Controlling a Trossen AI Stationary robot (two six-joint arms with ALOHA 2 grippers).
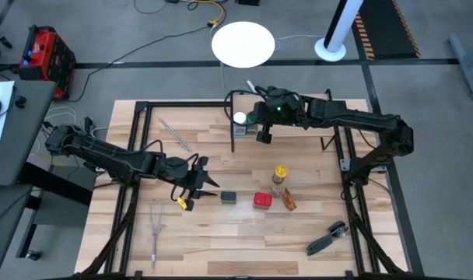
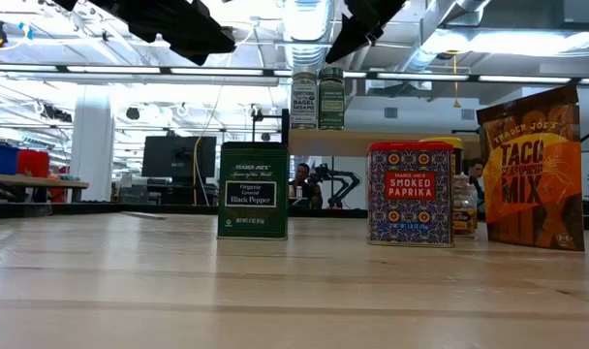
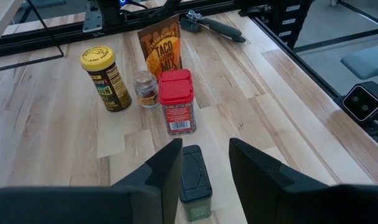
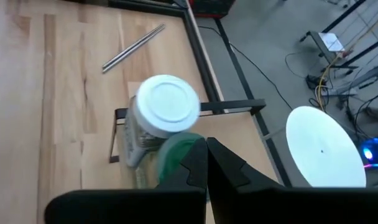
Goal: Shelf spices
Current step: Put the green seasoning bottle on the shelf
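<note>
Pale wood planks form the table (image 1: 221, 241), with black metal framing along its edges. The shelf (image 1: 299, 134) sits at the far side of the table; two jars stand on it side by side, a white-capped jar (image 4: 167, 106) and a green-capped jar (image 4: 176, 155) touching or nearly touching it. The low view confirms both jars upright on the raised board.

The right gripper (image 4: 206, 165) hangs directly above the green-capped jar with its fingers pressed together, grasping nothing.

The left gripper (image 3: 204, 168) is positioned over the middle of the table, its fingers parted and raised above the dark square tin (image 3: 194, 180) of black pepper. The fingers do not touch the tin; the tin stands on the table surface in the low view.

Remaining spices stand on the table to the right of the tin: a red paprika tin (image 3: 176, 99), a small clear jar (image 3: 145, 89) just beside it, a yellow-capped jar (image 3: 105, 78), and an orange taco seasoning packet (image 3: 159, 46) standing upright to the right of them.

Other items on the table: a wire whisk (image 1: 155, 227) near the front left, a black-handled tool (image 1: 327, 239) near the front right, and metal tongs (image 1: 176, 134) toward the far left.
</note>
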